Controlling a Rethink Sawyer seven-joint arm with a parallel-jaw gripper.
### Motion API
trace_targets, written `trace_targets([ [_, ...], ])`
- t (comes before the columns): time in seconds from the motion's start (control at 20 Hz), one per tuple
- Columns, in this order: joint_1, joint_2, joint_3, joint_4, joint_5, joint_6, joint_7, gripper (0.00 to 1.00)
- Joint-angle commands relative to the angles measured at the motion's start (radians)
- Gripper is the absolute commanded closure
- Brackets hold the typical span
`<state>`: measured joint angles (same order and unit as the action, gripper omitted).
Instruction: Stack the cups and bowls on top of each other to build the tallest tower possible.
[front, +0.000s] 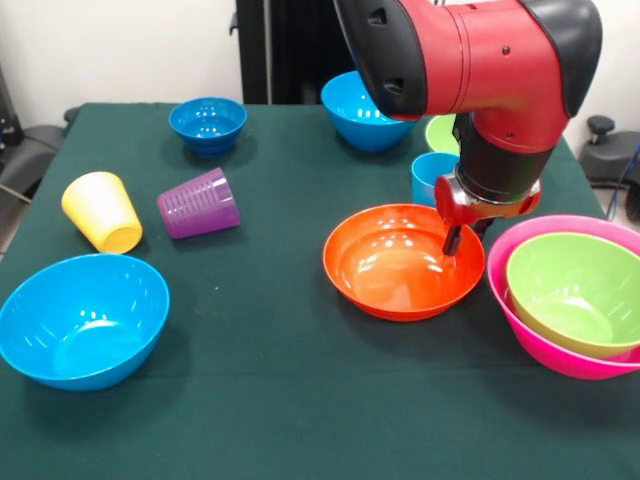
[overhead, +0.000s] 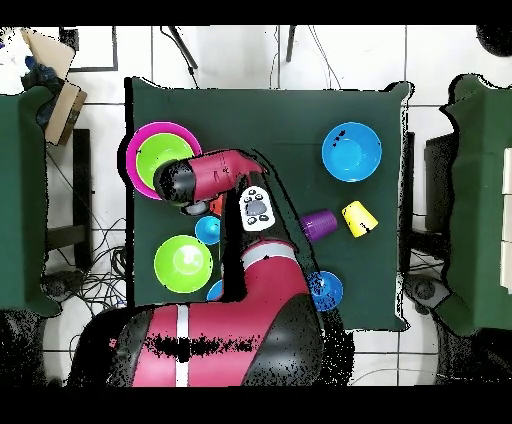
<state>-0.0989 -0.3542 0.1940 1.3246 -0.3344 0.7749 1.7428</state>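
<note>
- a robotics lab is suggested: a table (overhead: 300, 110) draped in dark green cloth is set on a white tiled floor (overhead: 230, 55).
- loose cables (overhead: 95, 265) are seen trailing beside it.

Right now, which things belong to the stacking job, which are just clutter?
Job: orange bowl, pink bowl, two lime green bowls, two light blue bowls, dark blue bowl, yellow cup, purple cup, light blue cup.
Clutter: cardboard box, floor cables.
</note>
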Motion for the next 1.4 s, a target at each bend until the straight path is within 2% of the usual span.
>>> trace_targets([
  [0.05, -0.008, 0.042, 0.022, -0.008, -0.027, -0.05, 0.033, 1.0],
  [0.55, -0.006, 0.032, 0.016, -0.006, -0.019, -0.054, 0.056, 1.0],
  [1.1, 0.002, -0.034, 0.022, -0.024, 0.017, 0.049, 0.05, 1.0],
  [1.4, 0.009, -0.048, 0.024, -0.027, 0.028, 0.075, 0.055, 1.0],
])
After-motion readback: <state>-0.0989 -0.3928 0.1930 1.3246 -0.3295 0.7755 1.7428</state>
